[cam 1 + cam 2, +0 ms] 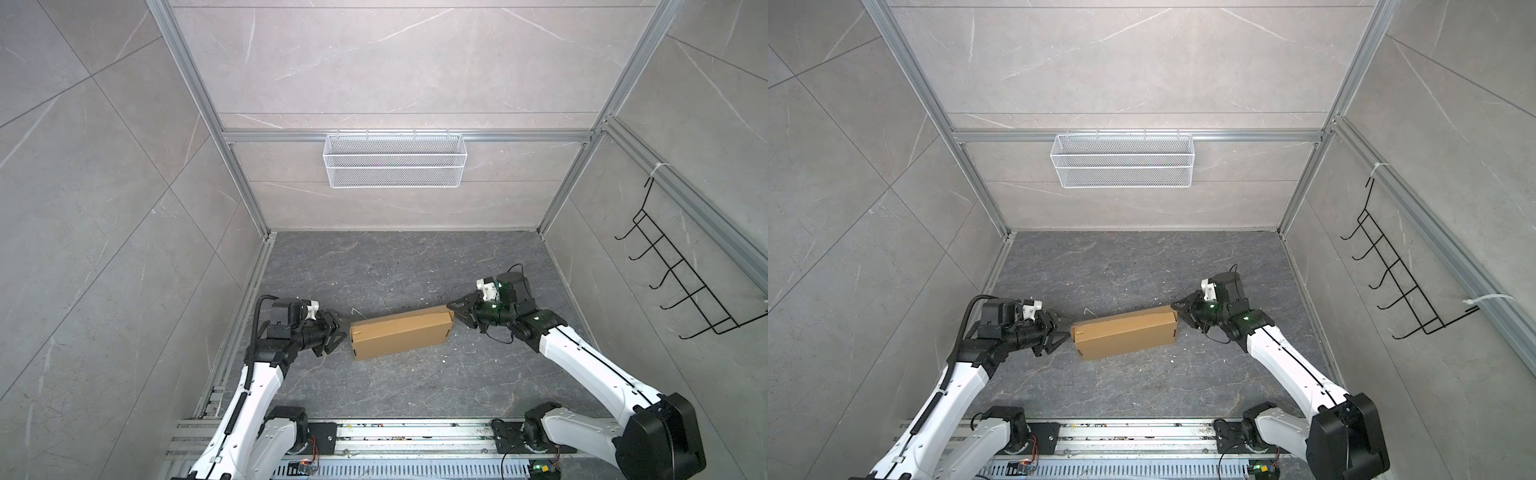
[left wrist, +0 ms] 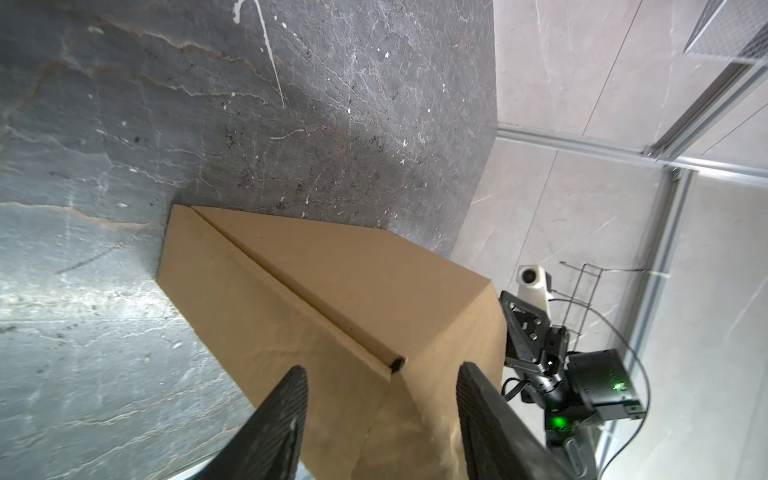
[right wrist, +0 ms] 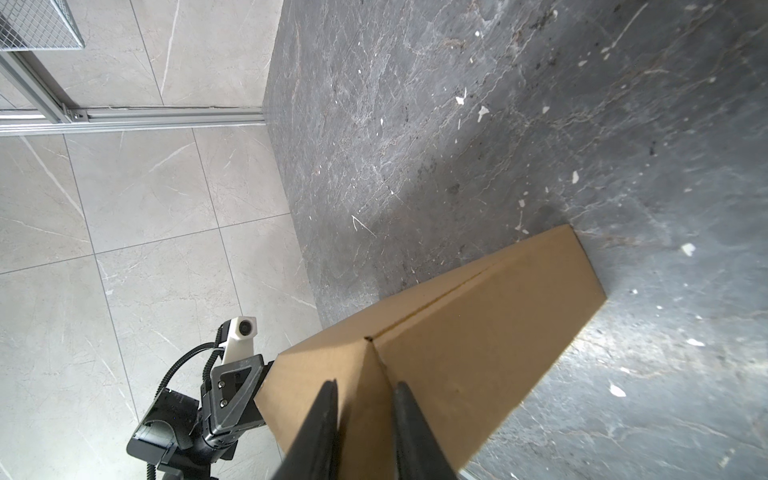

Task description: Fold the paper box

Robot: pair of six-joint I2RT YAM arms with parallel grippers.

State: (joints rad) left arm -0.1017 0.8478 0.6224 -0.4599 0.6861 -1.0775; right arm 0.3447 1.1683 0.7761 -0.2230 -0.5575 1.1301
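Paper box looked nearly closed: right gripper pinched one end, left gripper gaped at the other; next, likely pressing flaps home.

paper box | plain brown cardboard | closed up, long, shallow | lying flat, slightly skewed

The paper box is matt brown cardboard, smooth and plain. The tabletop is dark stone-look, veined and flecked with white. The far basket is white wire mesh, the right-hand rack thin black wire.
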